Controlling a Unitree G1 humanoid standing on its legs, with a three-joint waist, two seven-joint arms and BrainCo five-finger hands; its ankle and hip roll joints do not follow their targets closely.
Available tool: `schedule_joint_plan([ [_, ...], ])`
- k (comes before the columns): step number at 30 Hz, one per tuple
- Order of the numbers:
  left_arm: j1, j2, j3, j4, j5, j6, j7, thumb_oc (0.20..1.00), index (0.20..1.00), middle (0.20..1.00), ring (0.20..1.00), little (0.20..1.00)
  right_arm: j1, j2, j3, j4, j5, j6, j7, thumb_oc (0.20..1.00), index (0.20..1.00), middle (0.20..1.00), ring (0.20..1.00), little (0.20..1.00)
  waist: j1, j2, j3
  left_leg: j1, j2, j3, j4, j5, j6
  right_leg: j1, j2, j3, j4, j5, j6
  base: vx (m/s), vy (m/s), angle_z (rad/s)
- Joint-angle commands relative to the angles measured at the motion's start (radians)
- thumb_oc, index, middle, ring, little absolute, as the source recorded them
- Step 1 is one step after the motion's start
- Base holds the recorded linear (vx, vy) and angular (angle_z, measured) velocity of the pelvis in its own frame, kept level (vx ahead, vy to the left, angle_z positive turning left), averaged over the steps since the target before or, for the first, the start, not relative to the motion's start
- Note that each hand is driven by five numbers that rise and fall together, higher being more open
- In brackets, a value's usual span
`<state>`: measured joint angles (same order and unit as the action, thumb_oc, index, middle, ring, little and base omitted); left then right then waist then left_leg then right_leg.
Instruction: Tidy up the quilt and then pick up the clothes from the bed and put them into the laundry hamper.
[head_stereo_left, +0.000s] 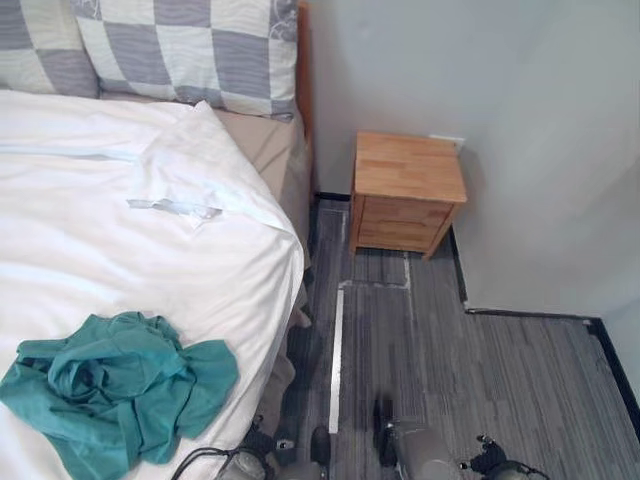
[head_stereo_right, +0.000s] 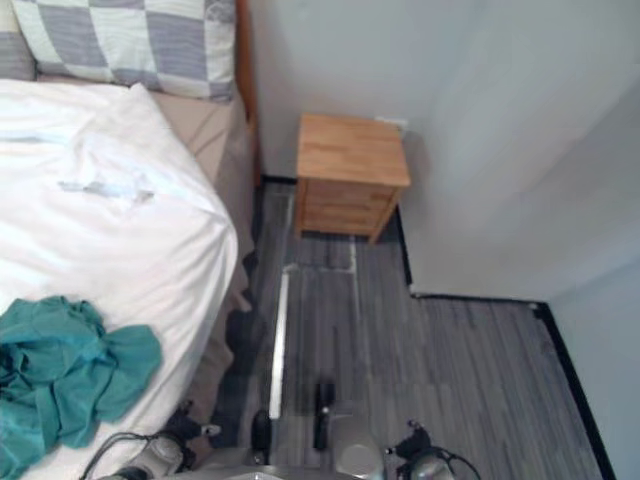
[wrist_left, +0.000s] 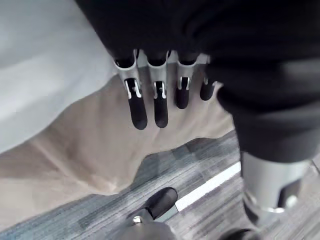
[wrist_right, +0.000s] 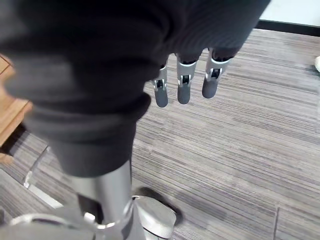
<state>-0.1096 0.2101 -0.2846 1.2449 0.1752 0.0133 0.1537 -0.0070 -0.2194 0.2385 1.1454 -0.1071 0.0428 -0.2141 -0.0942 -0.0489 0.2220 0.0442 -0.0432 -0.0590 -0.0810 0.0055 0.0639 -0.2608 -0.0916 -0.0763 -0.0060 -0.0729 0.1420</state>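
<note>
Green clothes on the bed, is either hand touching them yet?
Apart. The left hand hangs by the bed's side and the right hand over floor; the green clothes lie alone on the quilt.

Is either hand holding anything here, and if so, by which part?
Nothing is held. The left hand and right hand hang with straight fingers, and the teal clothes lie untouched on the white quilt.

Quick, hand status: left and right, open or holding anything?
Left hand: open, fingers straight, holding nothing, hanging beside the bed's edge.
Right hand: open, fingers straight, holding nothing, hanging above the floor.
</note>
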Motion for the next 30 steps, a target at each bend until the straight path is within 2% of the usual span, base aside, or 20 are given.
schedule_joint_plan([
  [1, -0.008, 0.098, 0.054, -0.010, 0.039, -0.003, 0.086, 1.000, 1.000, 1.000, 1.000, 1.000, -0.032, -0.046, -0.016, -0.017, 0.016, 0.004, -0.011, 1.000, 1.000, 1.000, 1.000, 1.000, -0.008, 0.024, 0.013, 0.234, 0.146, -0.008, 0.041, -0.178, -0.167, 0.000, -0.072, 0.078, -0.020, 0.144, 0.114, 0.54, -0.225, 1.02],
  [3, 0.014, 0.082, 0.059, -0.017, 0.029, -0.005, 0.083, 1.000, 1.000, 1.000, 1.000, 1.000, -0.037, -0.055, -0.002, -0.026, 0.006, 0.006, -0.005, 1.000, 1.000, 1.000, 1.000, 1.000, -0.011, 0.027, 0.003, 0.232, 0.157, -0.038, 0.140, -0.161, -0.180, 0.021, -0.065, 0.073, 0.029, 0.157, 0.093, 0.57, -0.276, 0.69],
  [4, 0.020, 0.078, 0.067, -0.031, 0.005, -0.007, 0.085, 1.000, 1.000, 1.000, 1.000, 1.000, -0.049, -0.066, 0.000, -0.029, 0.008, 0.003, 0.001, 1.000, 1.000, 1.000, 1.000, 1.000, 0.000, 0.032, 0.004, 0.198, 0.168, -0.044, 0.247, -0.106, -0.190, 0.038, -0.054, 0.062, 0.050, 0.154, 0.071, 0.37, -0.253, 0.49],
  [6, 0.014, 0.075, 0.070, -0.048, -0.035, -0.005, 0.087, 1.000, 1.000, 1.000, 1.000, 1.000, -0.059, -0.091, 0.003, -0.052, 0.025, 0.004, -0.004, 1.000, 1.000, 1.000, 1.000, 1.000, 0.028, 0.010, 0.036, 0.030, 0.158, -0.050, 0.519, -0.011, -0.188, 0.098, -0.062, 0.039, 0.046, 0.134, 0.028, 0.18, -0.256, 0.96],
  [7, 0.014, 0.075, 0.071, -0.048, -0.036, -0.005, 0.087, 1.000, 1.000, 1.000, 1.000, 1.000, -0.060, -0.090, 0.003, -0.052, 0.025, 0.004, -0.004, 1.000, 1.000, 1.000, 1.000, 1.000, 0.024, 0.006, 0.033, 0.025, 0.153, -0.053, 0.518, -0.007, -0.188, 0.095, -0.067, 0.038, 0.045, 0.136, 0.029, 0.22, -0.327, 1.21],
  [8, 0.001, 0.070, 0.069, -0.060, -0.060, 0.000, 0.089, 1.000, 1.000, 1.000, 1.000, 1.000, -0.089, -0.118, 0.001, -0.087, 0.035, 0.005, -0.014, 1.000, 1.000, 1.000, 1.000, 1.000, 0.057, -0.013, 0.053, -0.086, 0.172, 0.045, 0.583, -0.014, -0.178, 0.178, -0.079, -0.019, 0.012, 0.108, 0.007, 0.25, -0.248, 0.99],
  [9, 0.001, 0.066, 0.066, -0.065, -0.057, 0.001, 0.084, 1.000, 1.000, 1.000, 1.000, 1.000, -0.102, -0.129, -0.001, -0.111, 0.037, 0.007, -0.015, 1.000, 1.000, 1.000, 1.000, 1.000, 0.069, -0.016, 0.050, -0.114, 0.172, 0.099, 0.541, -0.035, -0.172, 0.212, -0.083, -0.042, -0.003, 0.095, 0.008, 0.26, -0.246, 0.88],
  [10, 0.001, 0.067, 0.066, -0.065, -0.057, 0.001, 0.084, 1.000, 1.000, 1.000, 1.000, 1.000, -0.102, -0.129, -0.001, -0.111, 0.037, 0.007, -0.015, 1.000, 1.000, 1.000, 1.000, 1.000, 0.068, -0.019, 0.049, -0.116, 0.168, 0.099, 0.536, -0.030, -0.171, 0.209, -0.086, -0.042, -0.003, 0.097, 0.008, 0.21, -0.089, 0.67],
  [11, 0.015, 0.066, 0.068, -0.078, -0.052, 0.002, 0.079, 1.000, 1.000, 1.000, 1.000, 1.000, -0.108, -0.152, -0.009, -0.162, 0.034, 0.006, -0.016, 1.000, 1.000, 1.000, 1.000, 1.000, 0.080, -0.016, 0.043, -0.126, 0.150, 0.151, 0.475, -0.073, -0.156, 0.239, -0.084, -0.062, -0.014, 0.083, 0.009, 0.28, -0.070, 0.33],
  [12, 0.041, 0.068, 0.075, -0.106, -0.048, 0.001, 0.077, 1.000, 1.000, 1.000, 1.000, 1.000, -0.100, -0.202, -0.027, -0.296, 0.022, -0.004, -0.032, 1.000, 1.000, 1.000, 1.000, 1.000, 0.095, -0.003, 0.028, -0.126, 0.122, 0.248, 0.337, -0.084, -0.137, 0.259, -0.079, -0.095, -0.002, 0.057, 0.012, 0.35, -0.096, 0.31],
  [13, 0.051, 0.066, 0.082, -0.102, -0.038, 0.004, 0.075, 1.000, 1.000, 1.000, 1.000, 1.000, -0.095, -0.239, -0.049, -0.366, 0.008, -0.016, -0.037, 1.000, 1.000, 1.000, 1.000, 1.000, 0.087, 0.008, 0.020, -0.090, 0.146, 0.334, 0.276, -0.081, -0.139, 0.262, -0.078, -0.130, 0.024, 0.034, 0.015, 0.22, -0.058, 0.46],
  [16, 0.070, 0.070, 0.081, -0.119, -0.023, 0.011, 0.065, 1.000, 1.000, 1.000, 1.000, 1.000, -0.106, -0.288, -0.064, -0.522, -0.035, -0.009, -0.036, 1.000, 1.000, 1.000, 1.000, 1.000, 0.093, 0.006, 0.008, -0.050, 0.135, 0.359, 0.221, -0.080, -0.124, 0.248, -0.094, -0.190, 0.102, 0.030, 0.018, 0.11, 0.051, 1.01],
  [17, 0.068, 0.065, 0.078, -0.115, -0.021, 0.012, 0.064, 1.000, 1.000, 1.000, 1.000, 1.000, -0.105, -0.316, -0.085, -0.614, -0.061, -0.022, -0.049, 1.000, 1.000, 1.000, 1.000, 1.000, 0.095, 0.008, 0.005, -0.029, 0.122, 0.332, 0.169, -0.079, -0.117, 0.237, -0.113, -0.227, 0.172, 0.034, 0.027, 0.12, -0.006, 0.54],
  [18, 0.068, 0.077, 0.078, -0.101, 0.001, 0.017, 0.047, 1.000, 1.000, 1.000, 1.000, 1.000, -0.111, -0.365, -0.120, -0.728, -0.080, -0.034, -0.023, 1.000, 1.000, 1.000, 1.000, 1.000, 0.088, -0.006, 0.001, 0.003, 0.110, 0.304, 0.134, -0.092, -0.093, 0.210, -0.160, -0.257, 0.316, 0.095, 0.076, 0.16, 0.042, 0.56],
  [20, 0.096, 0.081, 0.101, -0.091, -0.013, 0.026, 0.050, 1.000, 1.000, 1.000, 1.000, 1.000, -0.194, -0.439, -0.094, -0.806, -0.133, -0.040, -0.003, 1.000, 1.000, 1.000, 1.000, 1.000, 0.099, -0.009, 0.011, 0.029, 0.088, 0.242, 0.103, -0.081, -0.071, 0.139, -0.197, -0.206, 0.462, 0.239, 0.118, 0.13, 0.021, 1.14],
  [22, 0.105, 0.088, 0.113, -0.069, -0.029, 0.030, 0.049, 1.000, 1.000, 1.000, 1.000, 1.000, -0.270, -0.474, -0.060, -0.839, -0.158, -0.042, 0.007, 1.000, 1.000, 1.000, 1.000, 1.000, 0.116, -0.001, 0.024, 0.062, 0.104, 0.196, 0.073, -0.082, -0.072, 0.090, -0.184, -0.153, 0.529, 0.206, 0.110, 0.12, -0.029, 1.19],
  [25, 0.122, 0.098, 0.122, -0.049, -0.038, 0.022, 0.046, 1.000, 1.000, 1.000, 1.000, 1.000, -0.384, -0.521, -0.009, -0.827, -0.158, -0.035, 0.008, 1.000, 1.000, 1.000, 1.000, 1.000, 0.115, -0.021, 0.022, 0.088, 0.103, 0.090, 0.053, -0.093, -0.095, 0.093, -0.089, -0.039, 0.290, 0.076, 0.081, 0.27, -0.189, 1.27],
  [28, 0.107, 0.113, 0.128, -0.020, -0.027, 0.019, 0.041, 1.000, 1.000, 1.000, 1.000, 1.000, -0.446, -0.587, -0.001, -0.829, -0.178, -0.022, -0.002, 1.000, 1.000, 1.000, 1.000, 1.000, 0.079, -0.036, 0.021, 0.111, 0.103, -0.065, 0.048, -0.132, -0.120, 0.072, -0.023, 0.239, 0.048, 0.098, 0.099, 0.39, -0.245, 1.68],
  [29, 0.100, 0.124, 0.133, -0.017, -0.030, 0.020, 0.043, 1.000, 1.000, 1.000, 1.000, 1.000, -0.456, -0.605, -0.005, -0.835, -0.184, -0.020, -0.011, 1.000, 1.000, 1.000, 1.000, 1.000, 0.077, -0.045, 0.022, 0.117, 0.106, -0.103, 0.049, -0.140, -0.129, 0.056, -0.020, 0.284, 0.032, 0.119, 0.109, 0.28, -0.267, 1.77],
  [30, 0.098, 0.138, 0.127, -0.017, -0.026, 0.017, 0.047, 1.000, 1.000, 1.000, 1.000, 1.000, -0.484, -0.625, 0.005, -0.848, -0.183, -0.023, -0.014, 1.000, 1.000, 1.000, 1.000, 1.000, 0.093, -0.057, 0.019, 0.114, 0.108, -0.121, 0.059, -0.153, -0.137, 0.073, -0.038, 0.270, 0.003, 0.122, 0.106, 0.21, -0.306, 2.17],
])
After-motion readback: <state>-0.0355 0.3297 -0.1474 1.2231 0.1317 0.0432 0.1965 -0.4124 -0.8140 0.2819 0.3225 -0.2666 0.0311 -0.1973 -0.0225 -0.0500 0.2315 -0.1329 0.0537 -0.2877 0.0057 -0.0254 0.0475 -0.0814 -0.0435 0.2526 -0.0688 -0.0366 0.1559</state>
